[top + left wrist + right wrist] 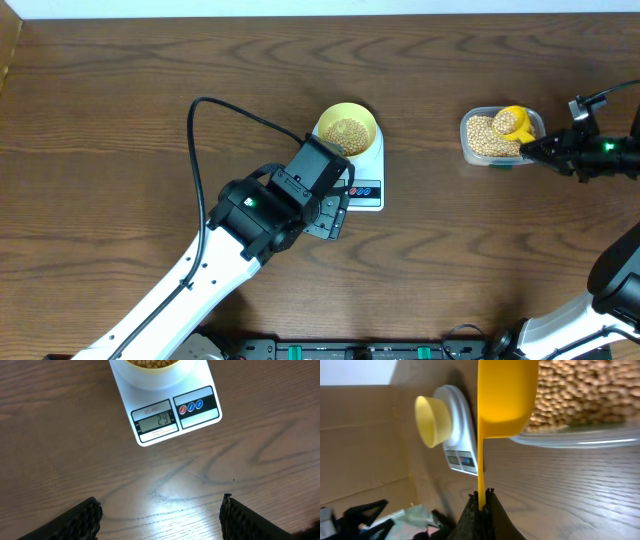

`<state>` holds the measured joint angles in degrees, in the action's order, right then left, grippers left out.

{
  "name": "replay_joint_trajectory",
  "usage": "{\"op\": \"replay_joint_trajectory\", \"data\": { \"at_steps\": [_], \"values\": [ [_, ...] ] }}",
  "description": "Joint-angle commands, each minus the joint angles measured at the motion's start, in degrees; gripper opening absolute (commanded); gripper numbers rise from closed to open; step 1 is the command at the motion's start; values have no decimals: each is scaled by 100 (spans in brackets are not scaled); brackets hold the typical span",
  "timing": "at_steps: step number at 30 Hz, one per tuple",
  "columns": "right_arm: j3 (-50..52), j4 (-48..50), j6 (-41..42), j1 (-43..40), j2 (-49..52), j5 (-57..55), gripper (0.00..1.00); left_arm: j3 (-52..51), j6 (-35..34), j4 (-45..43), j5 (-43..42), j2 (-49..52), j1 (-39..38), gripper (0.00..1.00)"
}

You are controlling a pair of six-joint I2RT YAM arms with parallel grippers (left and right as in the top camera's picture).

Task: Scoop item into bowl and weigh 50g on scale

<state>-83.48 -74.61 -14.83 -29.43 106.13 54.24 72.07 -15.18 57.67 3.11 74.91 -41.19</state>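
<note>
The pale yellow-green bowl stands on the white scale, with beige beans inside it. In the left wrist view the scale shows its grey display and its red and blue buttons. My left gripper hovers open over bare table just in front of the scale, nothing between its fingers. My right gripper is shut on the handle of a yellow scoop, whose cup is held above the clear tub full of beans.
A black cable loops from the left arm over the table left of the scale. The clear tub stands at the right, about a hand's width from the scale. Cardboard lies beyond the table's left side.
</note>
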Motion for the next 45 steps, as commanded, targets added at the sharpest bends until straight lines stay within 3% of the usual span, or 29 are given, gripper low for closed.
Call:
{"op": "replay_joint_trajectory", "data": {
  "at_steps": [1, 11, 21, 25, 38, 45],
  "values": [
    [46, -42, -181, -15, 83, 702, 1, 111, 48, 11, -7, 22, 13, 78],
    [46, -142, -326, 214, 83, 1609, 1, 111, 48, 11, -7, 22, 13, 78],
    [46, -39, -326, 1134, 81, 2315, 1, 111, 48, 11, -7, 22, 13, 78],
    [44, 345, -267, 1572, 83, 2579, 1, 111, 48, 11, -7, 22, 13, 78],
    [44, 2006, 1099, 2881, 81, 2632, 1, 111, 48, 11, -7, 22, 13, 78],
    [44, 2277, 1207, 3432, 81, 2363, 1, 111, 48, 11, -7, 22, 13, 78]
  ]
}}
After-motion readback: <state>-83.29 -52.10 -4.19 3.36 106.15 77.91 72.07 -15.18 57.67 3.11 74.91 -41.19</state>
